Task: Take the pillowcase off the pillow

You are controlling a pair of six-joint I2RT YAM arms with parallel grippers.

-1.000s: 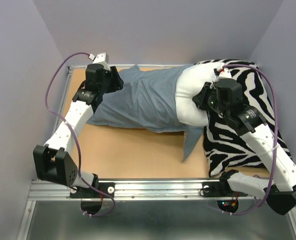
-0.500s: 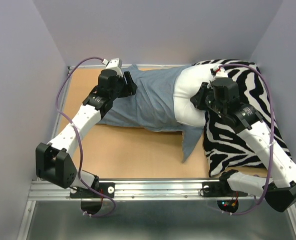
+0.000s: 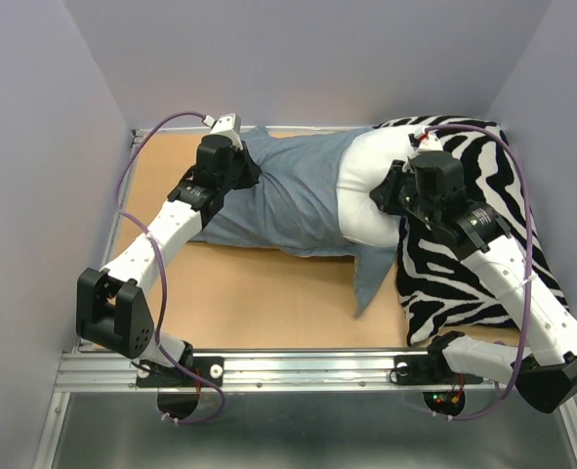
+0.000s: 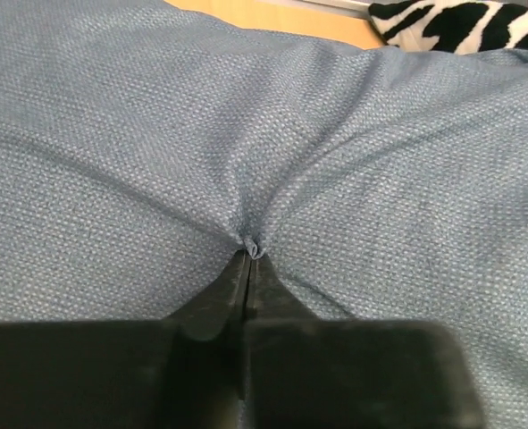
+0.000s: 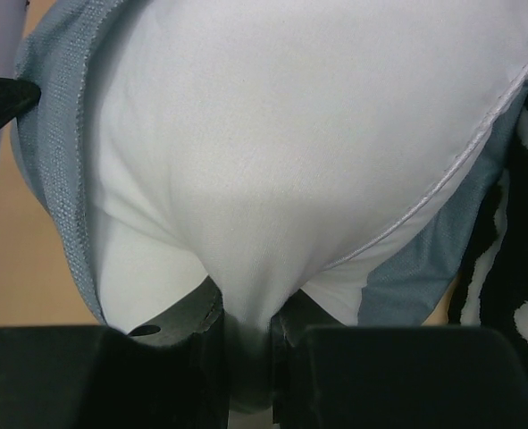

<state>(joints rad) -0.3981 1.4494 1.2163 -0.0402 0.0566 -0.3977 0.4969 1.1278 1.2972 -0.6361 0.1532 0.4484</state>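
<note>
The blue-grey pillowcase [image 3: 288,200] lies across the back of the board and covers the left part of the white pillow [image 3: 366,195], whose right end bulges out bare. My left gripper [image 3: 251,172] rests on the case's left half. In the left wrist view that gripper [image 4: 248,259] is shut on a small pinched fold of the pillowcase [image 4: 380,161]. My right gripper [image 3: 382,195] is at the pillow's bare end. In the right wrist view it [image 5: 246,308] is shut on a bunch of the pillow's [image 5: 290,134] white cloth, with the pillowcase's hem [image 5: 58,143] at the left.
A black-and-white zebra-striped cushion [image 3: 473,264] lies along the right side, under the right arm and the pillow's end. A flap of the case hangs toward the front [image 3: 371,274]. Bare wooden board [image 3: 259,293] runs to the metal rail [image 3: 298,363]. Walls stand close on three sides.
My left gripper moved right along the pillowcase, came down on it and shut on a pinch of the fabric. The right gripper kept its hold on the pillow and stayed put.
</note>
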